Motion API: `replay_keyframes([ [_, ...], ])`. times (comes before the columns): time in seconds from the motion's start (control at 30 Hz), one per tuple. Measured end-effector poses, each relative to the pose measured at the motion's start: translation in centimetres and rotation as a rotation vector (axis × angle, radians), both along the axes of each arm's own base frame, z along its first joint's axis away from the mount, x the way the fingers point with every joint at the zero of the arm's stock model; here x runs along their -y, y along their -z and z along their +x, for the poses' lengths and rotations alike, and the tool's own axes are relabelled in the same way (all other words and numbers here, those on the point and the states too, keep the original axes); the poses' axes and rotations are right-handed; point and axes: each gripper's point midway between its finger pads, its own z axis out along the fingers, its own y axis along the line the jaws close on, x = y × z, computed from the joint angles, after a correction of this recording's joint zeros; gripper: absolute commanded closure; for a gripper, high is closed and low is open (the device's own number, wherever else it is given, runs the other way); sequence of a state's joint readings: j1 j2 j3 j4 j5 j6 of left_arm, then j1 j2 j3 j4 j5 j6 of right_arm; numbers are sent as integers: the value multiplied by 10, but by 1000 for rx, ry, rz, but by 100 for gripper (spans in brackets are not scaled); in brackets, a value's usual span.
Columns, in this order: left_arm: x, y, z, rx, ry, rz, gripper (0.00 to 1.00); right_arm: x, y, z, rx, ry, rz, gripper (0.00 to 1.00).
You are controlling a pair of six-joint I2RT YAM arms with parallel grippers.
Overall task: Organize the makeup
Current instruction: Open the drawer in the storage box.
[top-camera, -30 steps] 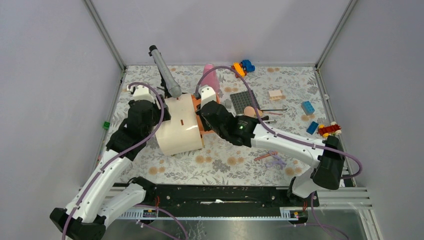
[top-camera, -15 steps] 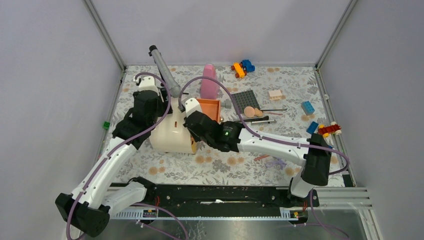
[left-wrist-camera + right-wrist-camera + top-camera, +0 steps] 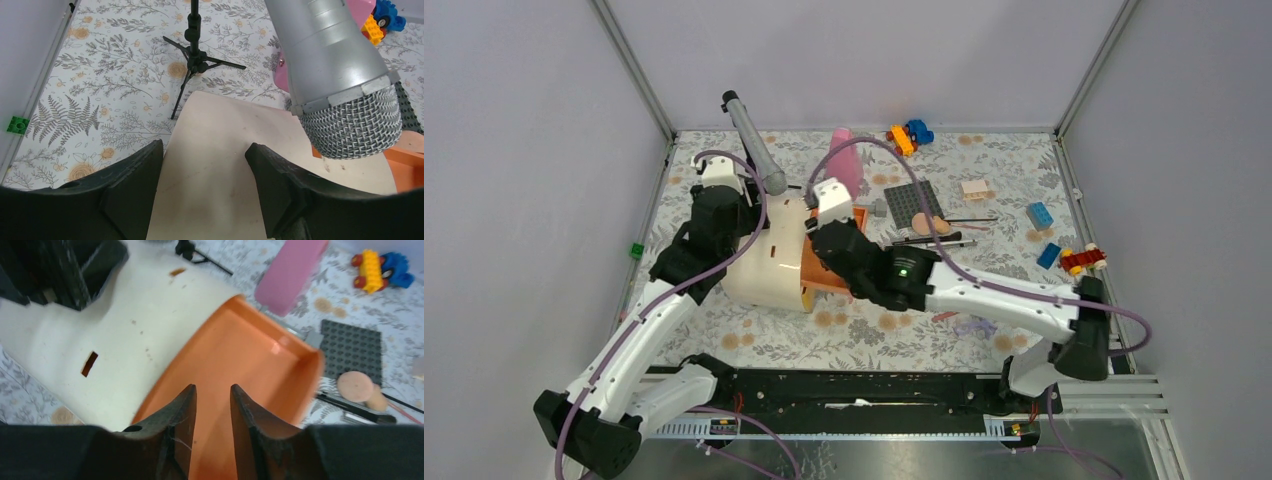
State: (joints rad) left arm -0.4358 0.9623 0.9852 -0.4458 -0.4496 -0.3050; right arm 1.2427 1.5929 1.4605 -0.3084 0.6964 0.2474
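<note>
My left gripper [image 3: 204, 147] is part open around the narrow end of a cream case [image 3: 764, 268], whose shell runs between both fingers. An orange drawer [image 3: 250, 355] sticks out of the case's right side. Just above the drawer's floor hangs my right gripper [image 3: 212, 387], open by a narrow gap with nothing between the fingers. The makeup lies right of the drawer. A round peach puff [image 3: 354, 386] and a peach egg-shaped sponge [image 3: 376, 401] touch each other, with thin brushes [image 3: 350, 407] beside them. The puff [image 3: 921, 223] also shows from above.
A silver microphone [image 3: 340, 75] on a black tripod [image 3: 192, 55] leans over the case. Behind stand a tall pink bottle [image 3: 844, 160] and a dark studded plate [image 3: 912, 203]. Toy bricks [image 3: 1039, 214] and a toy car [image 3: 1084, 260] dot the right side.
The cream case has shifted slightly to the left under my left gripper. My right gripper was shut at the drawer; its fingers have now parted, and more of the orange drawer shows.
</note>
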Motion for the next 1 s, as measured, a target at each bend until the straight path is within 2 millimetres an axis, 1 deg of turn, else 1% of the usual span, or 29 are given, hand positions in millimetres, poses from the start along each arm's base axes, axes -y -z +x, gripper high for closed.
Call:
replay_keyframes([
  [0.07,-1,0,-1,11,-2,-3,33,18,-25,1,41,44,59,57],
  [0.13,-1,0,-1,20,-2,-7,33,39,-43,2,70,93,114,56],
  [0.17,-1,0,-1,25,-3,-8,33,53,-52,3,80,127,150,53],
  [0.2,-1,0,-2,26,-4,-9,33,68,-56,5,81,160,184,45],
  [0.23,-1,0,-2,28,-4,-9,33,80,-58,8,74,189,211,36],
  [0.27,-1,0,-2,30,-4,-10,33,98,-57,15,61,231,246,26],
  [0.3,-1,0,-2,32,-4,-11,33,113,-55,21,48,270,271,20],
  [0.37,-1,0,-2,33,-4,-11,33,141,-43,31,20,342,292,12],
  [0.4,-1,0,-1,33,-4,-11,33,152,-36,32,6,365,293,11],
  [0.43,-1,0,-1,33,-4,-11,33,157,-28,31,-15,370,291,9],
  [0.5,-1,0,-1,34,-4,-11,33,157,-17,24,-62,349,289,9],
  [0.63,-1,0,-1,34,-3,-11,33,141,-8,16,-135,287,315,18],
  [0.7,-1,0,-1,34,-3,-11,33,136,-2,16,-157,288,320,20],
  [0.73,-1,0,-1,34,-3,-11,33,135,2,16,-166,298,317,19],
  [0.8,-1,0,-1,34,-3,-11,33,138,9,18,-176,329,297,12],
  [0.87,-1,0,-1,34,-3,-11,33,139,15,20,-181,347,276,9],
  [1.0,-1,0,-1,34,-3,-11,33,128,8,21,-186,305,300,7],
])
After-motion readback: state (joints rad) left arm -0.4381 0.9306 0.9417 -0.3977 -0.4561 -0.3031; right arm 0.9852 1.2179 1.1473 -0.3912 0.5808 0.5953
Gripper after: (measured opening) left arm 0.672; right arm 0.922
